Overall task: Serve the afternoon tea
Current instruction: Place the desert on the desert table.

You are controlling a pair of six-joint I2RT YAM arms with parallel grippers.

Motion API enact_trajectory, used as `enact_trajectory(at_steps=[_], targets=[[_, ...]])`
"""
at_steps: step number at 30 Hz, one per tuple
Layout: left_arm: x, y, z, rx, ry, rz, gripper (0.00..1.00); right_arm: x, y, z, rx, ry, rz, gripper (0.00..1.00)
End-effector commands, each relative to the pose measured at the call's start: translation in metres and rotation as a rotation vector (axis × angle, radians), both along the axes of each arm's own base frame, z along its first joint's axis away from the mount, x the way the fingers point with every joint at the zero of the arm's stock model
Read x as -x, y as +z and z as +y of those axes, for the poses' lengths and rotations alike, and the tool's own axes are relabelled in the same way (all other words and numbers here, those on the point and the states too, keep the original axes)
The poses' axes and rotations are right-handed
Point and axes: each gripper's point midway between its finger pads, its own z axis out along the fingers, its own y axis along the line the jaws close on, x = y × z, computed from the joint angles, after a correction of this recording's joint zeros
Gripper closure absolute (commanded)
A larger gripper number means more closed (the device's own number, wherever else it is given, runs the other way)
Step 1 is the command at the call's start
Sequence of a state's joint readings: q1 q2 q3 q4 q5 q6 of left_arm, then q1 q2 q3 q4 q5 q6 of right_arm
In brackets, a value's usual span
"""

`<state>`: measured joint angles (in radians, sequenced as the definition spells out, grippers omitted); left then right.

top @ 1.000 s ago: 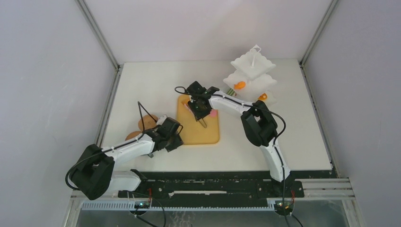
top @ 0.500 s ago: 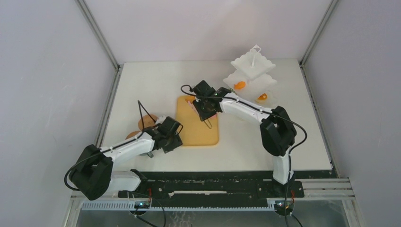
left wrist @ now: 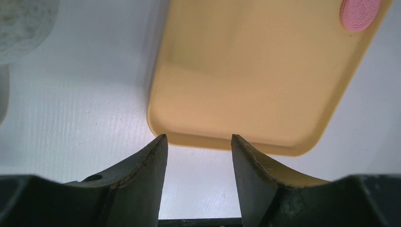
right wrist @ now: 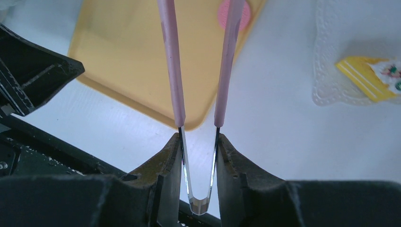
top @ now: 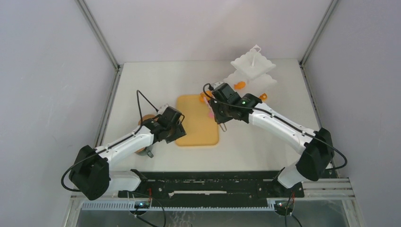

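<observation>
Right wrist view: my right gripper (right wrist: 199, 139) is clamped on the thin pink tongs (right wrist: 175, 71), whose arms reach out over the tan board (right wrist: 118, 56). A pink round (right wrist: 247, 20) with a patterned face lies by the board's right edge, under the tongs. A yellow wedge (right wrist: 361, 78) sits on a white plate (right wrist: 331, 52). My left gripper (left wrist: 198, 142) hangs partly open and empty at the board's left edge.
</observation>
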<state>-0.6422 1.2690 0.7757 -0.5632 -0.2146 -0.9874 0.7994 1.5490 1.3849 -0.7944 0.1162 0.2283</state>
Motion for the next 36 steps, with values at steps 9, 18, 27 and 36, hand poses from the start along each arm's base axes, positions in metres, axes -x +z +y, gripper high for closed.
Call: enact_trajectory(at_steps=[9, 18, 27, 36], targets=[[-0.02, 0.032, -0.013, 0.014, -0.053, -0.084, 0.43, 0.01, 0.041, -0.085, -0.043, -0.314, -0.084, 0.67], [-0.024, 0.041, -0.019, 0.025, -0.079, -0.097, 0.42, 0.011, 0.037, -0.143, -0.055, -0.505, -0.075, 0.66], [-0.024, 0.043, -0.022, 0.033, -0.097, -0.101, 0.42, 0.0, 0.03, -0.176, -0.059, -0.612, -0.063, 0.66], [-0.025, 0.039, -0.02, 0.038, -0.098, -0.095, 0.42, -0.025, 0.02, -0.194, -0.066, -0.666, -0.052, 0.66]])
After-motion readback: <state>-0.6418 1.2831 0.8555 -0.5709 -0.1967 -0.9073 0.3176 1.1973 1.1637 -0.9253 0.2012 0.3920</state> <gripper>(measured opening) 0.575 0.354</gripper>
